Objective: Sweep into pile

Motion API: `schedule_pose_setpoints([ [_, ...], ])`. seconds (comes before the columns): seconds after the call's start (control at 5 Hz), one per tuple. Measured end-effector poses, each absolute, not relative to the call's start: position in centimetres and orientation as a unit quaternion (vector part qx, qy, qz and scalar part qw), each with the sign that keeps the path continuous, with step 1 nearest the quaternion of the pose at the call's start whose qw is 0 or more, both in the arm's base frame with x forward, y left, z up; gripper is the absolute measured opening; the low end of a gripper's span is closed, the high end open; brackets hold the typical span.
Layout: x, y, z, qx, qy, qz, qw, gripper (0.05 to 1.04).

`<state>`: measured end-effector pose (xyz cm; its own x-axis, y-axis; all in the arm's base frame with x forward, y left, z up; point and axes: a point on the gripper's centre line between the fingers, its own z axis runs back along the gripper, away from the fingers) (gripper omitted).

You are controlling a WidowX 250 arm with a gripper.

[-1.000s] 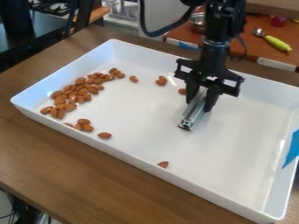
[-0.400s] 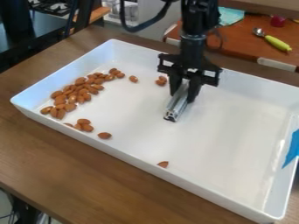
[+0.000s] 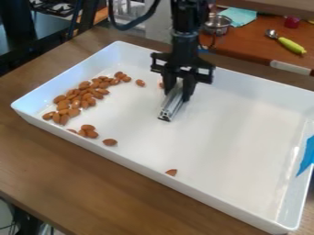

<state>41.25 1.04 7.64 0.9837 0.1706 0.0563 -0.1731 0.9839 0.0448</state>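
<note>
Claw, pinching metal bar, has shifted across tray toward larger almond pile. Pile unchanged; metal bowl behind now exposed.

Between the gripper's black fingers is a silvery-grey bar; around them, a plain white tray. Viewed from the camera, reddish-brown almonds lie left of the fingers, bright blue tape right, a pale teal cloth beyond, a brown wood-grained table nearer.

We see metal bowl, teal cloth: one o'clock | red object, yellow-handled utensil: two | blue tape: four
</note>
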Motion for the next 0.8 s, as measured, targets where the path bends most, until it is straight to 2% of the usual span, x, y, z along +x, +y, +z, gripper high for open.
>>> schedule_pose_setpoints([
  [0.2,41.0,1.5,7.6,0.024,-0.028,0.092,0.995,0.381],
  [0.8,39.8,6.4,7.8,0.060,-0.005,0.193,0.979,0.381],
])
